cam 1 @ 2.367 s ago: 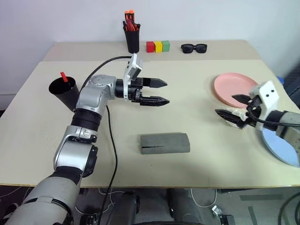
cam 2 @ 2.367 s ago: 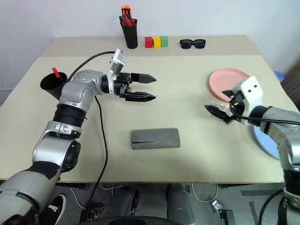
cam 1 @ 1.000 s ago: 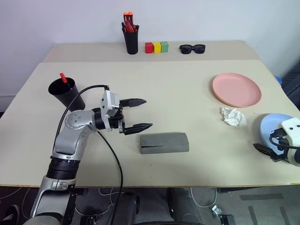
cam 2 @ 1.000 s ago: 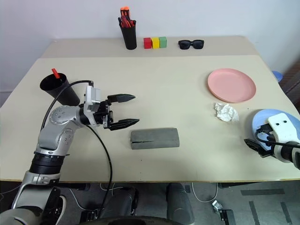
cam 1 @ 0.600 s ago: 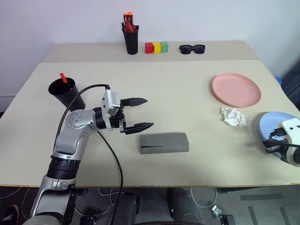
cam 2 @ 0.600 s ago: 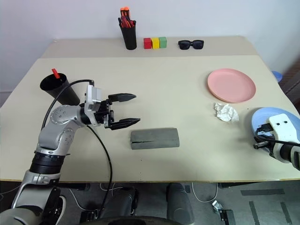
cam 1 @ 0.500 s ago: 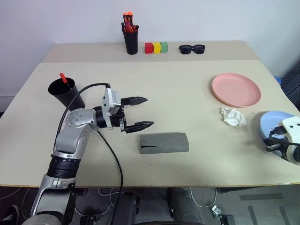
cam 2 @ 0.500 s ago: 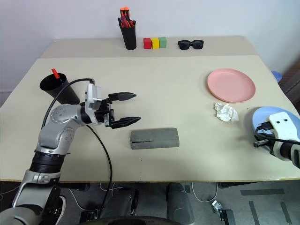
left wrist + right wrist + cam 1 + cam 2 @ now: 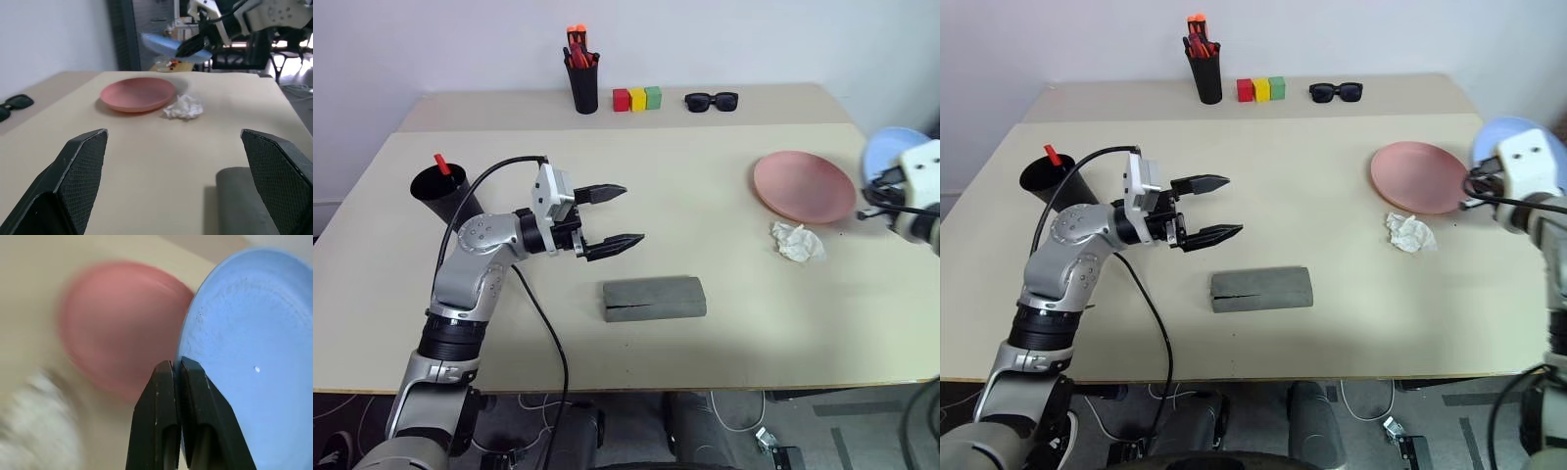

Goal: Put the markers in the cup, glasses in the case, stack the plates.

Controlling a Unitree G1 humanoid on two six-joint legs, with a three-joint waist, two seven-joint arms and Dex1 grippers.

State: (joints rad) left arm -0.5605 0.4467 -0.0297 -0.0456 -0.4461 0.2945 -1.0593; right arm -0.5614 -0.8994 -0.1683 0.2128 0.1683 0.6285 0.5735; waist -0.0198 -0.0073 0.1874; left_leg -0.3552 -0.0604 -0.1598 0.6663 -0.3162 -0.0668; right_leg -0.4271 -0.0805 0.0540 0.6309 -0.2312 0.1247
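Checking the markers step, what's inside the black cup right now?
One red-tipped marker sticks up out of the cup. The cup's dark inside hides anything lower down, so a second marker can't be confirmed.

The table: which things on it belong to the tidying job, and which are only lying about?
Job: blue plate held in the right pincer, pink plate, black cup with a marker, grey case.

Lying about: pen holder, coloured blocks, sunglasses, crumpled tissue.

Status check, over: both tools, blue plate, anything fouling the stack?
Right tool shut on blue plate, airborne beside pink plate. Left tool open, empty. Crumpled tissue beside pink plate, not on it.
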